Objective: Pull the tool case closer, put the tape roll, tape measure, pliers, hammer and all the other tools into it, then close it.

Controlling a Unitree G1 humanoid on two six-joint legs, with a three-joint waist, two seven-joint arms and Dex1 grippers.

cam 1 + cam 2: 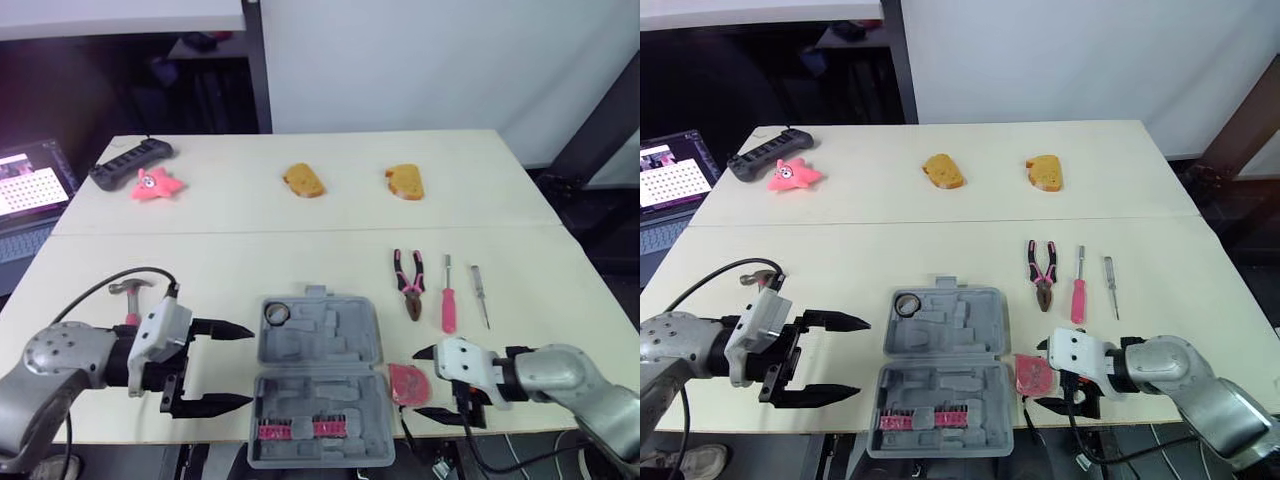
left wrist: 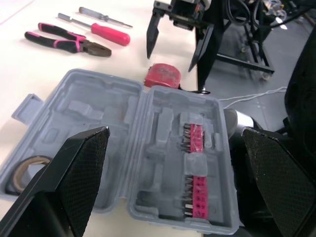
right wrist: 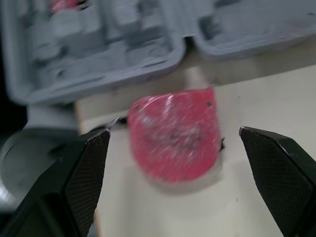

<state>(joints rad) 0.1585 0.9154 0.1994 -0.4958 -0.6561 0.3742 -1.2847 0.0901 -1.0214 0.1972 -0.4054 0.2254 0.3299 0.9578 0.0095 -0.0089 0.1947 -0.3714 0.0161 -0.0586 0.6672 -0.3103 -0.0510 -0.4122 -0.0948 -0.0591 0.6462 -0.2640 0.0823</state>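
The grey tool case [image 1: 320, 385] lies open at the table's front edge, with a row of pink bits [image 2: 194, 168] in its near half and the tape roll [image 1: 277, 314] in its far-left pocket. My left gripper [image 1: 248, 366] is open just left of the case. The hammer [image 1: 131, 292] lies behind that wrist, partly hidden. The red tape measure [image 3: 173, 136] sits right of the case, and my open right gripper [image 1: 420, 382] has a finger on either side of it without touching. Pink-handled pliers [image 1: 409, 283], a pink screwdriver [image 1: 448, 297] and a thin screwdriver [image 1: 480, 296] lie beyond.
Two bread slices [image 1: 303, 180] [image 1: 405, 182], a pink star toy [image 1: 157, 184] and a black power strip [image 1: 130, 162] lie on the far half of the table. A laptop [image 1: 30, 190] stands off the left side. The table edge runs close under both grippers.
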